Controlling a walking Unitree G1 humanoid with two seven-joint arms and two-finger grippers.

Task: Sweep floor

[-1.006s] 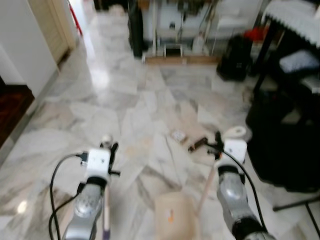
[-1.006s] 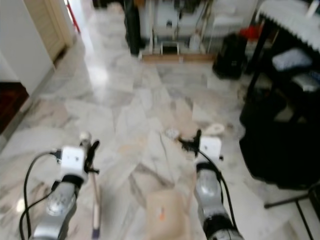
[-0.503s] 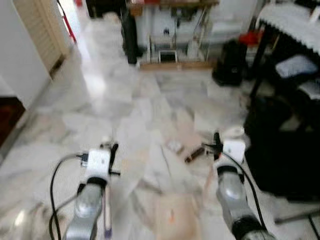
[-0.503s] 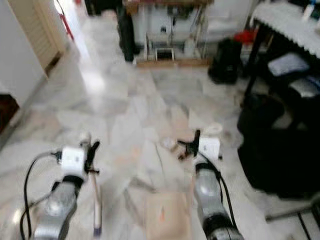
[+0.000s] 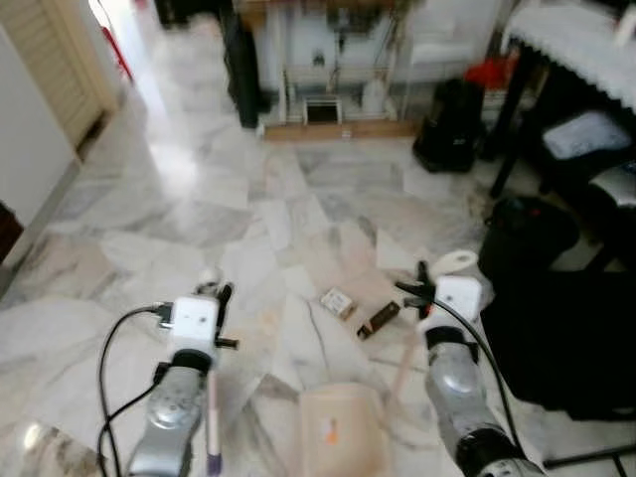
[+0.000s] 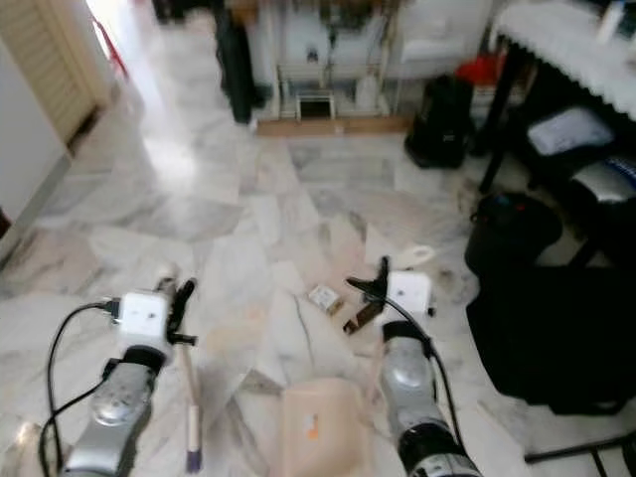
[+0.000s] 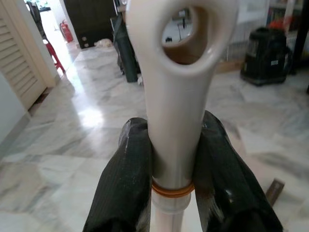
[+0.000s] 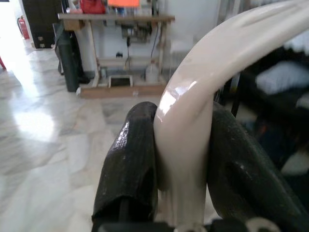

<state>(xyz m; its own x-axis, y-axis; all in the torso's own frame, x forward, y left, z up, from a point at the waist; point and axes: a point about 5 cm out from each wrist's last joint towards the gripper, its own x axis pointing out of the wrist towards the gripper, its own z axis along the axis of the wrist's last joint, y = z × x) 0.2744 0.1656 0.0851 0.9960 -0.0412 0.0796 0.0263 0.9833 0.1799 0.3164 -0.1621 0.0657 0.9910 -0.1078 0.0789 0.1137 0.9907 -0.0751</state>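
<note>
My left gripper is shut on the cream broom handle, just below its hanging hole. The stick runs down beside my left arm. Clamped in my right gripper is the curved cream handle of a dustpan. Its beige pan rests on the marble floor between my arms. Just ahead of the pan lie a small pale box and a brown scrap.
A black bin and a dark mass stand close on the right under a table with a white cloth. A black bag and a shelf unit are at the back. A louvred door is on the left.
The whole view has shifted, so the camera moved; the litter now shows sharper and slightly nearer. Both grippers keep the same hold on their handles.
</note>
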